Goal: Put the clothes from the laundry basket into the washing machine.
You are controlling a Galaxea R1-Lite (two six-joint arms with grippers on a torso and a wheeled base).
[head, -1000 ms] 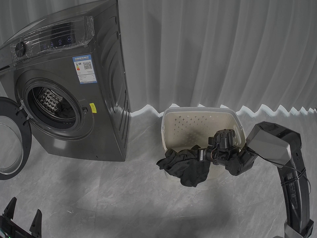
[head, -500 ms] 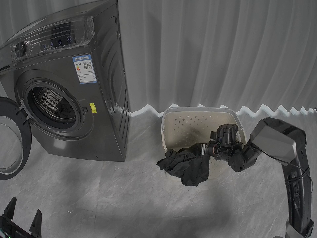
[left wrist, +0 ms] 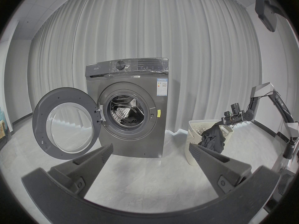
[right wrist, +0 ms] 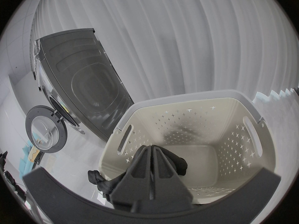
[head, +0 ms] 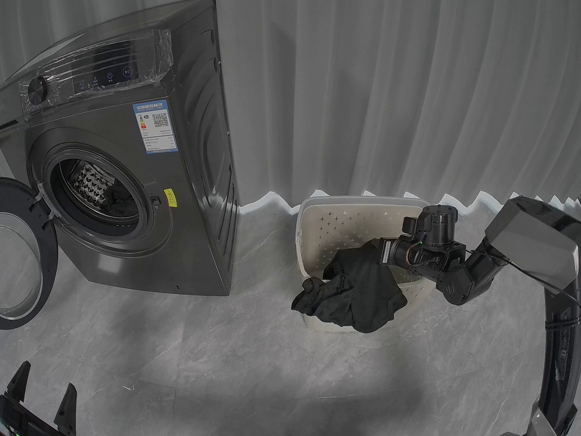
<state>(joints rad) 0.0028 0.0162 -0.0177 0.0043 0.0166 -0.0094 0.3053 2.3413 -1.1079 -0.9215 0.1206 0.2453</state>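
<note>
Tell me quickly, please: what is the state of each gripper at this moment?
Left gripper: open, holding nothing.
Right gripper: shut on the dark garment, above the laundry basket.

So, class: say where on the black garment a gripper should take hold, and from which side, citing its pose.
Grip the bunched top fold of the black garment, coming from above through the laundry basket's open top. The rest hangs limp over the rim, so a high pinch, like the right gripper's, should lift it free.
</note>
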